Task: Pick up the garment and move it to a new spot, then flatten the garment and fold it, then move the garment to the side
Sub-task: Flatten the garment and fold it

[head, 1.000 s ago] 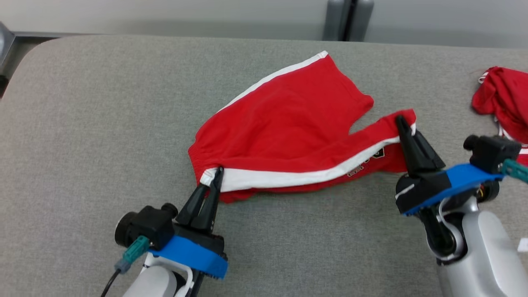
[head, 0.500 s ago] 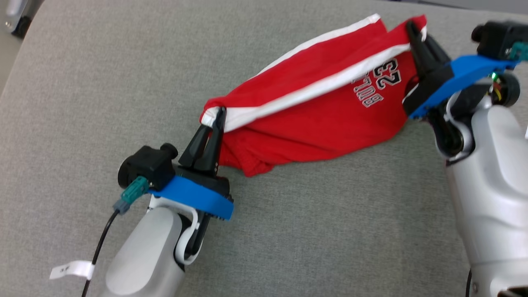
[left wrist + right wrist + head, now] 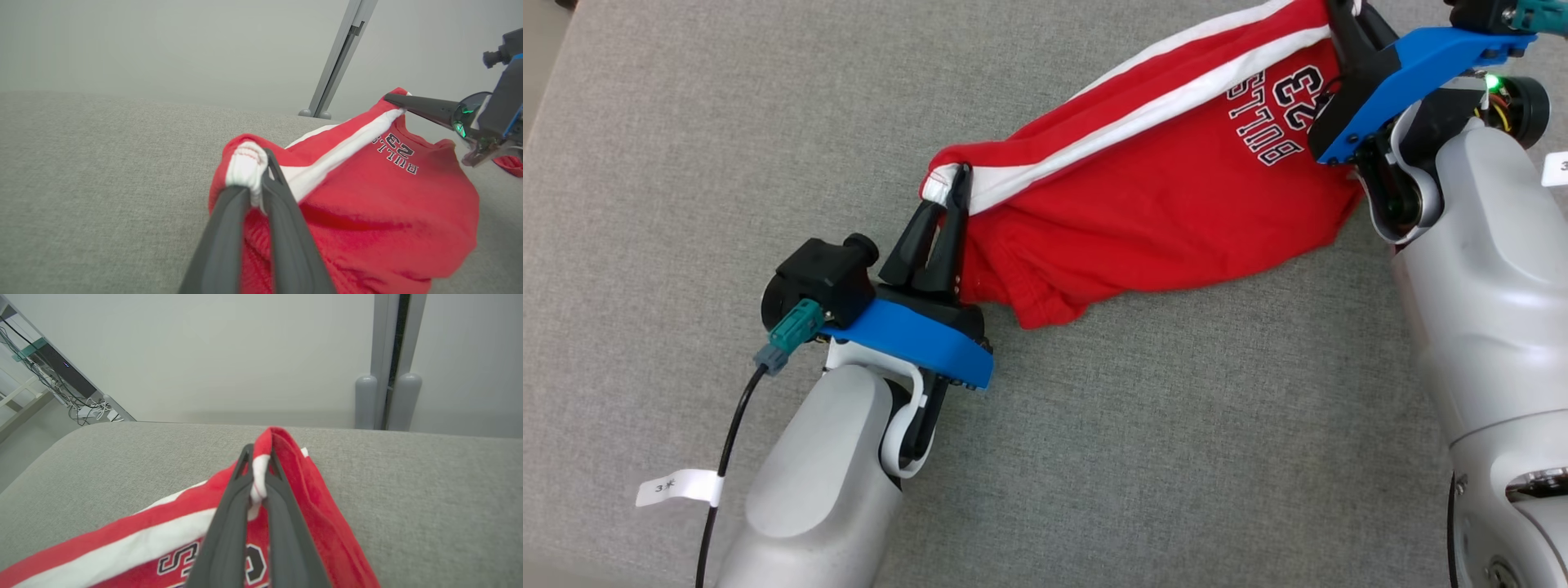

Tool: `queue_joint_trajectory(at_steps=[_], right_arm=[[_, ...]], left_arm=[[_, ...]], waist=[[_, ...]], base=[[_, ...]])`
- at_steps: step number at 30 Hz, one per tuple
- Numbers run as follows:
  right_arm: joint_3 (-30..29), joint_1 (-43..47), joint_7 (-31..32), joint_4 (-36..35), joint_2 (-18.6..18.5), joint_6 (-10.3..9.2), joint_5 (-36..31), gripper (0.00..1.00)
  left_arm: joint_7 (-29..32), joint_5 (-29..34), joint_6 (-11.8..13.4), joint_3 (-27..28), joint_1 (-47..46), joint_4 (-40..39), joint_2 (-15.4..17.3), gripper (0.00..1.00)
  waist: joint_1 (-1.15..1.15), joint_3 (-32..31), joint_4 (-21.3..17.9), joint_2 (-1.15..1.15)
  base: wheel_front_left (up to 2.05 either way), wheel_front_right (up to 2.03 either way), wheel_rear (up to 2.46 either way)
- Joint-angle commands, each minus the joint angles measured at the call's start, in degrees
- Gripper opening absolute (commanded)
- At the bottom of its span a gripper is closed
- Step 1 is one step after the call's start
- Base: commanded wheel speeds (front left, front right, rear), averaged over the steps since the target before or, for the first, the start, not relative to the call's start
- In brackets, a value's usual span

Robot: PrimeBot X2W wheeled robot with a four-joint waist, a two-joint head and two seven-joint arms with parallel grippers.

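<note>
The garment [image 3: 1168,188] is a pair of red shorts with a white side stripe and "BULLS 23" lettering, stretched between my two grippers above the grey fabric surface [image 3: 727,147]. My left gripper [image 3: 947,192] is shut on the white waistband corner at the garment's left end; the left wrist view shows the bunched white hem [image 3: 247,169] pinched between its fingers. My right gripper [image 3: 1339,12] is shut on the leg hem at the upper right, and in the right wrist view the striped edge [image 3: 261,473] is clamped between its fingers. The garment's lower part sags down to the surface.
The grey cushioned surface [image 3: 429,490] stretches wide on all sides. A pale wall with a grey vertical post [image 3: 384,363] stands behind it. Shelving with cables [image 3: 61,384] stands off the far left corner. A scrap of another red cloth [image 3: 508,165] lies beyond my right gripper.
Both grippers have lowered the garment toward the surface; it now hangs stretched between them with its lettering showing. The head camera has tilted down and shifted.
</note>
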Motion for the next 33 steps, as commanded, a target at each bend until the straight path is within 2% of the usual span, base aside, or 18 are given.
queue_joint_trajectory(at_steps=[1,2,11,19,27,33], right_arm=[[0.1,-1.2,-0.4,0.7,0.0,0.04,0.0,1.0],[0.3,-1.7,-0.9,1.7,0.1,0.04,0.1,1.0],[5.3,0.0,-5.5,6.2,-2.1,0.04,1.8,1.0],[11.3,4.7,-7.4,5.8,-7.5,0.04,4.9,1.0],[15.1,7.8,-7.2,6.9,-11.3,0.04,6.6,1.0],[16.2,8.3,-6.7,8.8,-12.6,0.04,7.1,1.0]], left_arm=[[-0.3,0.6,-0.2,0.3,-0.9,0.2,-0.1,0.63],[-0.3,0.8,-0.3,0.5,-1.1,0.4,-0.2,1.0],[-0.3,2.8,-0.4,2.0,2.2,-0.3,-0.9,1.0],[-0.3,5.9,0.0,3.0,8.9,-3.9,-0.5,1.0],[-0.3,8.0,2.4,7.5,14.0,-10.2,1.4,1.0],[-0.3,8.9,4.3,12.7,16.0,-14.9,1.2,1.0]], waist=[[-0.01,0.0,0.0,0.0],[-0.01,0.0,-0.1,0.0],[-0.01,-2.3,-0.6,0.0],[-0.01,-5.8,-0.6,0.0],[-0.01,-7.7,0.3,0.0],[-0.01,-7.5,1.5,0.0]], base=[[0.0,0.0,0.0],[0.0,0.0,0.0],[0.0,0.0,0.0],[0.0,0.0,0.0],[0.0,0.0,0.0],[0.0,0.0,0.0]])
